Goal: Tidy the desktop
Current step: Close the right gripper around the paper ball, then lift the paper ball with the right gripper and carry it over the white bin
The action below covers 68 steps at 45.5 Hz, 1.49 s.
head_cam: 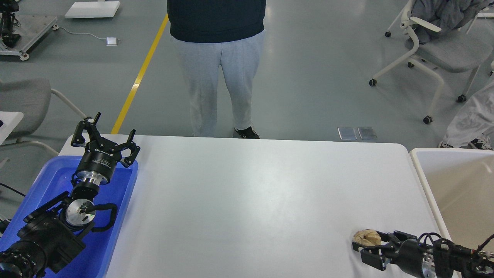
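Note:
The white desktop [247,193] fills the middle of the head view. A small crumpled beige paper ball [366,237] lies on it near the front right corner. My right gripper [369,247] comes in low from the right, its jaws apart. The ball sits at the fingertips, close to the far finger, and I cannot tell whether they touch. My left gripper [104,133] is open and empty, held above the far end of the blue tray [123,200].
A beige white-rimmed bin [422,181] stands against the desktop's right edge. A person [218,69] stands right behind the far edge. Office chairs stand at the far right [424,50] and far left [23,100].

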Motion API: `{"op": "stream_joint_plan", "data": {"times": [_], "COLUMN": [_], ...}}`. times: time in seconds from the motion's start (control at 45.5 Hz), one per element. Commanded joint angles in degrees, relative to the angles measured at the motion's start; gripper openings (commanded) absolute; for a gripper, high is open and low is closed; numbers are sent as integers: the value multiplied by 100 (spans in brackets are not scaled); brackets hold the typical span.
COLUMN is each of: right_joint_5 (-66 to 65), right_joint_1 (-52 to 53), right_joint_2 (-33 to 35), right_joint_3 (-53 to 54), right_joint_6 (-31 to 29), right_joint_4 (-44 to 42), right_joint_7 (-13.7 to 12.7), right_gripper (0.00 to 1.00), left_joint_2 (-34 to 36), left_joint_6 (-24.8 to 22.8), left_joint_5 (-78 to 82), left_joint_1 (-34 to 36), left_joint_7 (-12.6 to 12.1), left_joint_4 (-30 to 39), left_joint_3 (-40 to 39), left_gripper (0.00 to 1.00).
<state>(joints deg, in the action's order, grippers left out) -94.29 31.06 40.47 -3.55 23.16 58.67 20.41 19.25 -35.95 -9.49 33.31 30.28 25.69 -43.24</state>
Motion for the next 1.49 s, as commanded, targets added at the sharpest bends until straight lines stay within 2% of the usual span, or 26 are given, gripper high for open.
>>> {"op": "stream_joint_plan", "data": {"times": [0.0,0.132,0.22,0.308,0.352,0.462,0.615,0.857,1.011,1.253,1.473], "right_joint_5": [-1,16,60,95,104,130,428,1105,1527,2108,2117], "right_joint_1": [6,6,41,67,93,155,225,691,1165,1983,2677], "right_joint_2": [-110,-215,-215,-215,-215,-215,-84,461,1102,1691,2465], "right_joint_3": [-224,-295,-278,-207,-198,-172,-181,-251,-269,-260,-190], "right_joint_6": [286,294,294,294,294,294,268,110,-513,-1260,-2245], "right_joint_4": [-215,-409,-409,-409,-391,-365,-207,697,1621,1683,2341], "right_joint_7": [51,16,7,7,7,7,33,51,42,42,33], "right_gripper": [79,58,30,9,4,0,0,0,0,0,0], "left_joint_2": [0,0,0,0,0,0,0,0,0,0,0], "left_joint_6": [0,0,0,0,0,0,0,0,0,0,0], "left_joint_5": [0,0,0,0,0,0,0,0,0,0,0], "left_joint_1": [0,0,0,0,0,0,0,0,0,0,0], "left_joint_7": [-5,4,-5,-5,-5,-5,-5,-5,-5,-5,-5], "left_joint_4": [6,6,-3,-2,6,6,-3,6,-2,-2,-2], "left_joint_3": [0,0,0,0,0,0,0,0,0,0,0], "left_gripper": [100,100,100,100,100,100,100,100,100,100,100]}}
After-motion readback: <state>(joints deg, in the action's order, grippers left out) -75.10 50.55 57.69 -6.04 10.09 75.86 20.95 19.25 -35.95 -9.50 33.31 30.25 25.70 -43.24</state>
